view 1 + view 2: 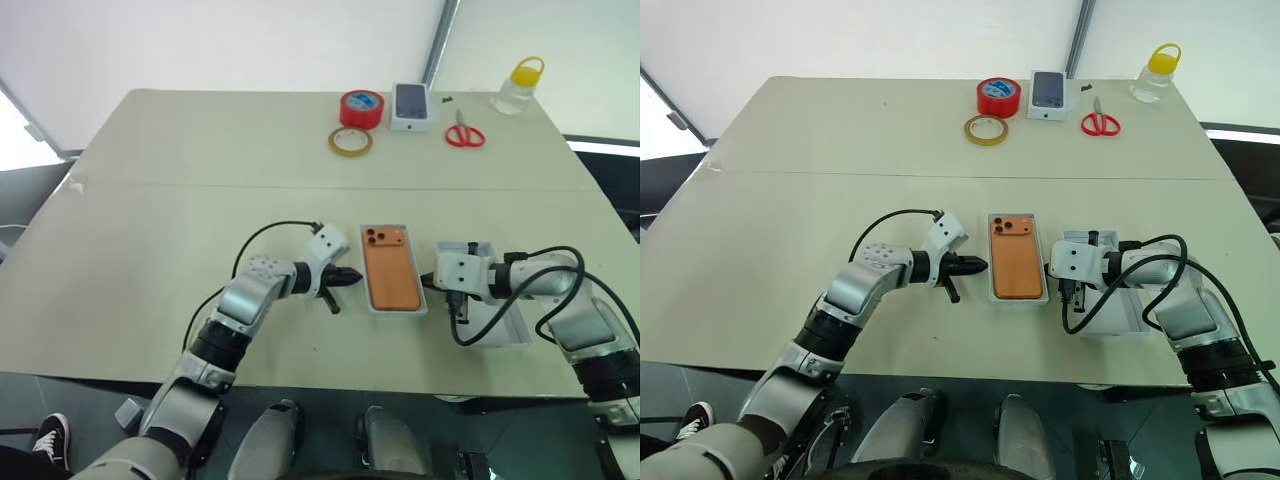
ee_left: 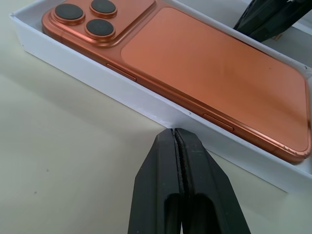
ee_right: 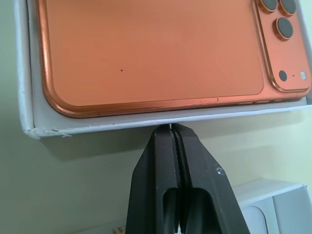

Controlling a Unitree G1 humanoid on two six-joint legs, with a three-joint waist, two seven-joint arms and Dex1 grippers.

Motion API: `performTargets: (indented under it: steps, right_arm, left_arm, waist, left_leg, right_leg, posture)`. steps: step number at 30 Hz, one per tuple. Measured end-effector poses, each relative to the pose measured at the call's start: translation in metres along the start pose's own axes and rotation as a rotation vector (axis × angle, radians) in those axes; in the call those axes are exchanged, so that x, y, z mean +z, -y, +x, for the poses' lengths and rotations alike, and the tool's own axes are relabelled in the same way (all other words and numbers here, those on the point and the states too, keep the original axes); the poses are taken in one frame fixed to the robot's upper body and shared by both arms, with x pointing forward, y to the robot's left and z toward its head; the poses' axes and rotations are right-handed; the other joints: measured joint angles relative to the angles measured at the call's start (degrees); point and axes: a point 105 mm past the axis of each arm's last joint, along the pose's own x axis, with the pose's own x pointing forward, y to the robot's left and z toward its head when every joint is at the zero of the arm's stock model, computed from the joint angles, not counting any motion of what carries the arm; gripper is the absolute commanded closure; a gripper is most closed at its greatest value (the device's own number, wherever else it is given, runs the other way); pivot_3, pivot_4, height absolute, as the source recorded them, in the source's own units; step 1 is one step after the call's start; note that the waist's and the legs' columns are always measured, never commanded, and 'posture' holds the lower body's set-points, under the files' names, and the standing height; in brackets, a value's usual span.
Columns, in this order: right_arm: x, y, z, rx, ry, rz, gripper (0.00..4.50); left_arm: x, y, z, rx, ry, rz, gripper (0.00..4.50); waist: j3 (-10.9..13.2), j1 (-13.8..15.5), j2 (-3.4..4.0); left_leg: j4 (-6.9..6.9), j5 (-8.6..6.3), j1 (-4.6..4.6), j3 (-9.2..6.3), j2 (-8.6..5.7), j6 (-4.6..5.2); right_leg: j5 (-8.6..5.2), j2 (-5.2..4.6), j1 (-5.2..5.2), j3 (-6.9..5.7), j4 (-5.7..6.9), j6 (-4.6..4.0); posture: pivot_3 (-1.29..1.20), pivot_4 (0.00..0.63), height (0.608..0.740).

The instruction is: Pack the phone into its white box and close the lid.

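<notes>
Heads up: your left tool (image 1: 349, 279), fingers pressed together and empty, sits right at the left wall of the shallow white cardboard box (image 1: 369, 300). Nudge sideways and you'll probably shove the whole tray across the tabletop (image 1: 180, 200). The flat orange phone (image 1: 389, 268) already lies in that box, camera end away from you. Your right tool (image 1: 428, 281), also pinched shut on nothing, is at the box's right wall. The white cardboard lid (image 1: 505, 335) sits right of the box, under that arm, so swinging could knock it.
</notes>
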Motion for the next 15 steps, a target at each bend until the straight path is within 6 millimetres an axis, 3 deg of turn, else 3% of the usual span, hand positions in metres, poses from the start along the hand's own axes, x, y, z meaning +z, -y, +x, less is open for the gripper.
performTargets:
  steps: [11, 15]
  right_arm:
    - [0.006, 0.000, -0.002, 0.023, 0.028, 0.009, 4.45]
    - [0.002, 0.007, -0.008, 0.002, 0.004, -0.010, 4.45]
  left_arm:
    - [0.001, -0.015, -0.006, 0.090, 0.038, 0.027, 4.43]
    - [0.008, -0.019, -0.021, 0.096, 0.083, 0.049, 4.43]
  waist:
    - [0.01, -0.39, 0.01]
    - [0.01, -0.37, 0.01]
  left_leg:
    - [0.00, 0.00, 0.00, 0.00, 0.02, 0.00]
    - [-0.01, 0.00, 0.00, 0.01, 0.03, 0.00]
  right_leg:
    - [0.01, 0.02, -0.05, 0.02, 0.07, -0.01]
    - [0.01, 0.02, -0.07, 0.03, 0.07, -0.01]
  posture:
    - [0.00, 0.150, 0.740]
    - [0.00, 0.150, 0.740]
